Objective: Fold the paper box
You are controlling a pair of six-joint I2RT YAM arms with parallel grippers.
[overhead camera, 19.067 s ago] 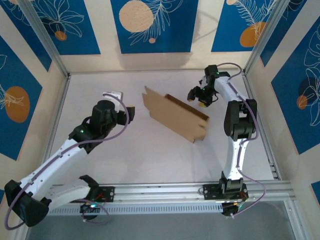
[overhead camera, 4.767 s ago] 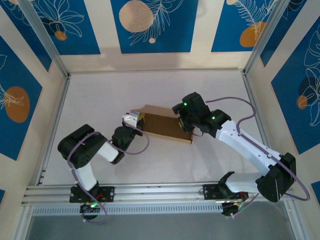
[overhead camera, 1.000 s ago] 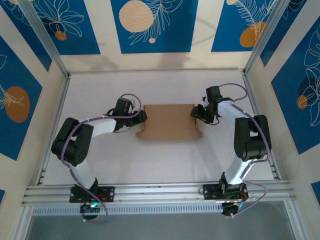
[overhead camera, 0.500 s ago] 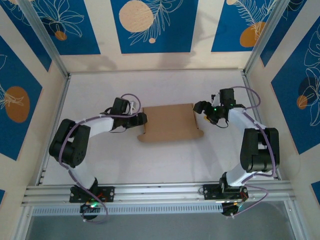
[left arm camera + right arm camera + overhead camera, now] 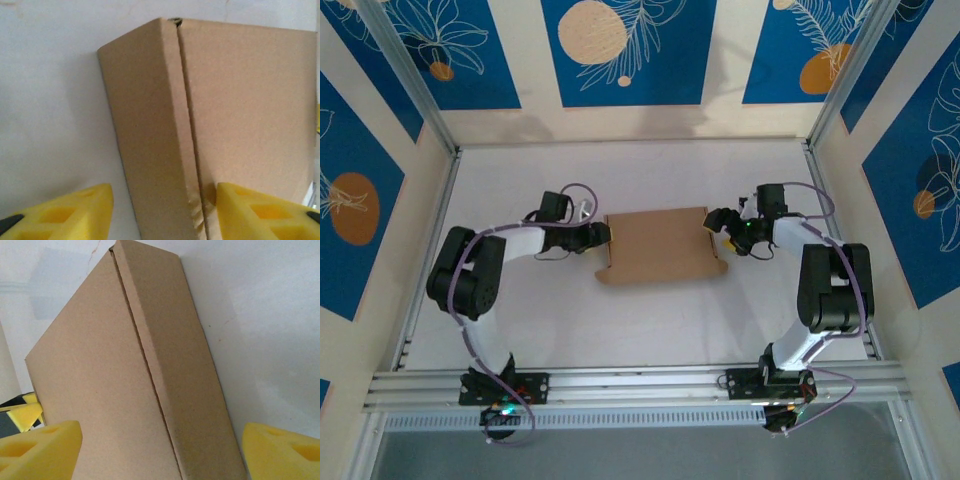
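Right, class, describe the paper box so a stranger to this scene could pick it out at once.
Look at the middle of the white table, between the left gripper and right gripper. There lies the paper box, a low folded rectangle. It is the one plain brown cardboard thing there.

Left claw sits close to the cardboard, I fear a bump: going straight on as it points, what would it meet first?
Most likely the paper box: its folded-up end wall stands between the left claw's open fingers.
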